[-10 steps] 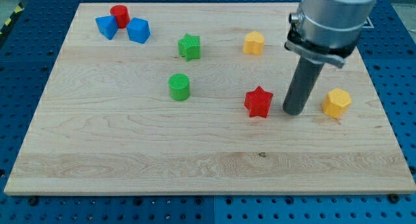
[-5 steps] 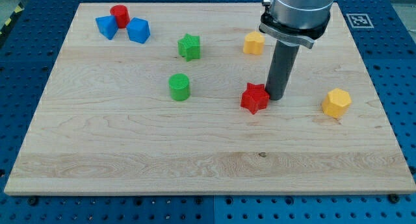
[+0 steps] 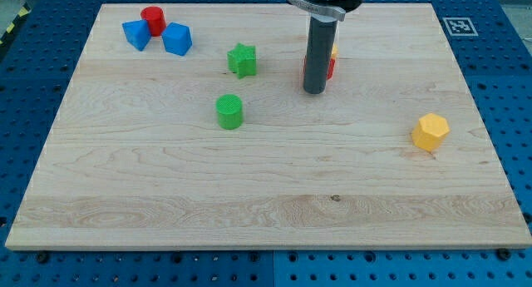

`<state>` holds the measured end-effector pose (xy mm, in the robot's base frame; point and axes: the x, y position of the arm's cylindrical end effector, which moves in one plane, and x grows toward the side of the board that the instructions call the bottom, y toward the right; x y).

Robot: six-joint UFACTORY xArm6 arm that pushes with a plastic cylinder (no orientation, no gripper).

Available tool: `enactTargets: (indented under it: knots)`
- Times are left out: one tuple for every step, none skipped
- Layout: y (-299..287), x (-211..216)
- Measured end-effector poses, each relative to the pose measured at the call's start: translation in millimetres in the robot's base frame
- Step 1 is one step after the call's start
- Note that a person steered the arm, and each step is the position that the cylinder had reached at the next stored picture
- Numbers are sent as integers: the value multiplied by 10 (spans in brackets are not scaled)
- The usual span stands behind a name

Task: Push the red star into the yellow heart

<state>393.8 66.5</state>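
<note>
My tip (image 3: 314, 91) sat bare, holding nothing, touching red star (image 3: 330, 68), which met yellow heart (image 3: 333, 51). Star looked light, rigid, slippery; I'd push its flat side.

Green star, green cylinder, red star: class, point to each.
green star (image 3: 242, 59), camera view, top face.
green cylinder (image 3: 229, 106), camera view, top face.
red star (image 3: 330, 67), camera view, edge showing beside the rod.

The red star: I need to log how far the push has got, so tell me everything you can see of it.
The red star is almost wholly hidden behind my rod; only a thin red sliver shows at the rod's right edge, so its shape and pose cannot be made out. It looks like matte plastic. It sits near the view's top centre, just above my tip, against a sliver of the yellow heart, apparently touching it.
</note>
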Motion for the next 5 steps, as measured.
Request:
enactTargets:
  knots:
    - [111,80]
    - [267,86]
    - [-56,-36]
    - [-253,-196]
    - [-315,-341]
